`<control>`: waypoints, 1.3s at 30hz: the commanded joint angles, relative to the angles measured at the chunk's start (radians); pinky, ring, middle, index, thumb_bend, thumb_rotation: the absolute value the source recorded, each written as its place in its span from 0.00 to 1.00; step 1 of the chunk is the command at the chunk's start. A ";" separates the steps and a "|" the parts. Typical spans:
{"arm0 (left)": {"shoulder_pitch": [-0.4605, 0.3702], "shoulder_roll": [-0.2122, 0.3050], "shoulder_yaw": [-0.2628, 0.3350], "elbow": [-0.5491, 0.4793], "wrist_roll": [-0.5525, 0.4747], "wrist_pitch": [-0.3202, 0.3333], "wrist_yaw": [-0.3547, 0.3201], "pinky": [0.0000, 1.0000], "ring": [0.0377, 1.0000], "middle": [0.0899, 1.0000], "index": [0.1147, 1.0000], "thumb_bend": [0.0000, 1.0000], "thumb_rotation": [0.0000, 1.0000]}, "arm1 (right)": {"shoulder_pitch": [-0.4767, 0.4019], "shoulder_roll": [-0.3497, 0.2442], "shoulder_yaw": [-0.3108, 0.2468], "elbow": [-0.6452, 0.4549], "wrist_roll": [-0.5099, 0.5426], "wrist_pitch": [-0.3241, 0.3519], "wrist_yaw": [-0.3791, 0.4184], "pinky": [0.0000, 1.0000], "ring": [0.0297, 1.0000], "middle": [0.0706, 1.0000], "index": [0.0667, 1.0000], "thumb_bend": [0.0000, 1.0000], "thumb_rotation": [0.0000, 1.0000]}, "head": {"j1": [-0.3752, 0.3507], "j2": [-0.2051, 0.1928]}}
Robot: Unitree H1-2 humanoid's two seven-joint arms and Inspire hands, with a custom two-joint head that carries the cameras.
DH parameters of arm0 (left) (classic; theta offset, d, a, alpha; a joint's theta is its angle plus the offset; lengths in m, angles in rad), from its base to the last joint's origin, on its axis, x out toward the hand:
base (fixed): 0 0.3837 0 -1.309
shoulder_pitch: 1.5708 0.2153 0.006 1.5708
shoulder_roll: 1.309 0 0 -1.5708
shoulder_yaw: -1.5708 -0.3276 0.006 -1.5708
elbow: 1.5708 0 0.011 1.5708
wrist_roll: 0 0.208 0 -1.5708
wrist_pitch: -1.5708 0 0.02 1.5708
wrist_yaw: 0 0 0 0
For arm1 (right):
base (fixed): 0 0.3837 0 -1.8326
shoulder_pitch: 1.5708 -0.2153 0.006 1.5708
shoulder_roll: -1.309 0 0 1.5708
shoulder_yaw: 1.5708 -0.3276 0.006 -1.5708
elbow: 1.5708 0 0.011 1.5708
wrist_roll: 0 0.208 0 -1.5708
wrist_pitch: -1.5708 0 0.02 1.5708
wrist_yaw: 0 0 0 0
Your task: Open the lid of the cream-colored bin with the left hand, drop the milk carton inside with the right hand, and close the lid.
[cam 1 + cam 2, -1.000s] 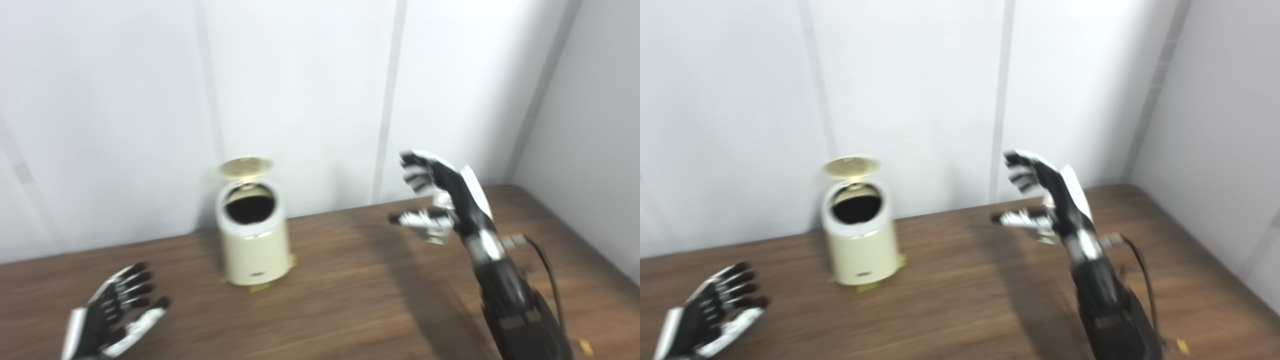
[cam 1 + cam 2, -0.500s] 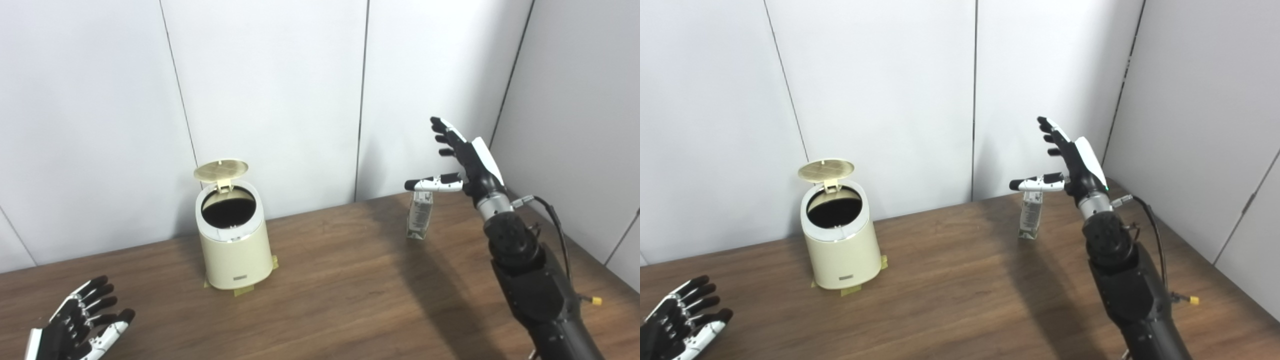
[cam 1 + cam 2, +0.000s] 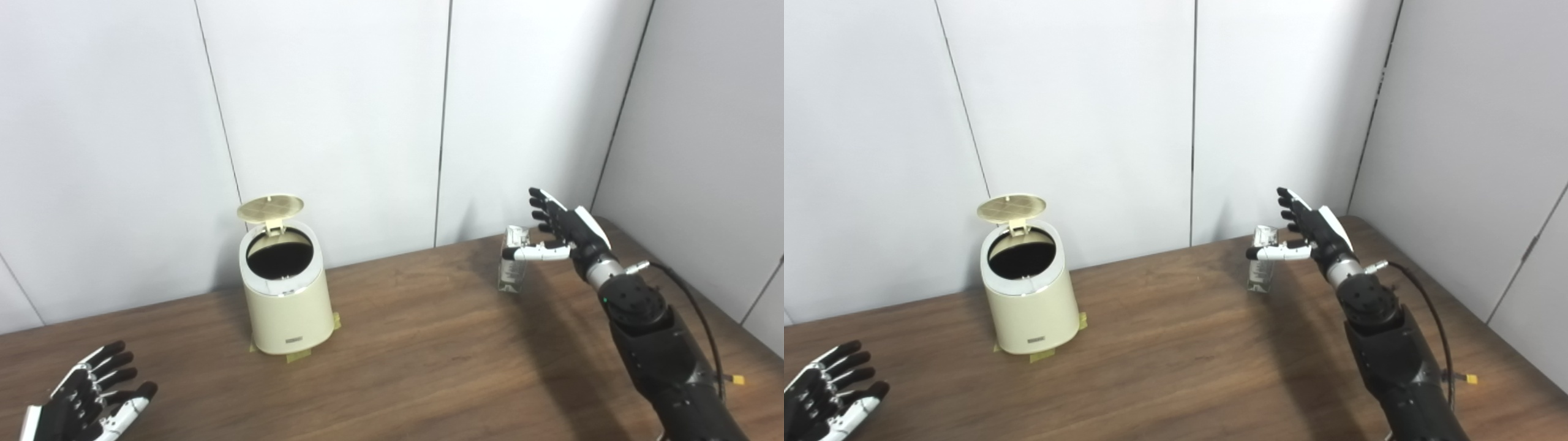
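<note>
The cream-colored bin stands on the wooden table at the back left, its round lid tipped up and its dark inside showing. The milk carton stands upright at the back right. My right hand is open right beside the carton, thumb across its front and fingers spread behind it, not closed on it. My left hand is open and empty, low over the table's front left corner, well away from the bin. In the right eye view the bin and the carton stand the same way.
The brown wooden table runs to white wall panels at the back and a wall on the right. Yellow tape marks the bin's base. A cable trails from my right forearm.
My right hand has come down from above the carton to its level, thumb now across its front. The left hand has stayed nearly still. The camera shifted early on and has steadied.
</note>
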State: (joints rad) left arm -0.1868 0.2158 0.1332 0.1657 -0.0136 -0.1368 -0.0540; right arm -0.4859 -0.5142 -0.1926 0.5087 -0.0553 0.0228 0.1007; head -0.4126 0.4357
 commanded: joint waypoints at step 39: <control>0.013 0.034 -0.022 -0.135 0.023 0.036 -0.001 0.55 0.67 0.73 0.75 0.59 0.04 | -0.243 0.100 0.081 0.523 -0.107 -0.301 -0.525 0.34 0.36 0.43 0.51 0.51 0.00 | 0.034 0.040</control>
State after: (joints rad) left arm -0.1480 0.2368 0.1116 0.0658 0.0032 -0.0878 -0.0564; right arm -0.6792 -0.4068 -0.1176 1.0436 -0.1470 -0.2411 -0.3998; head -0.3774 0.4755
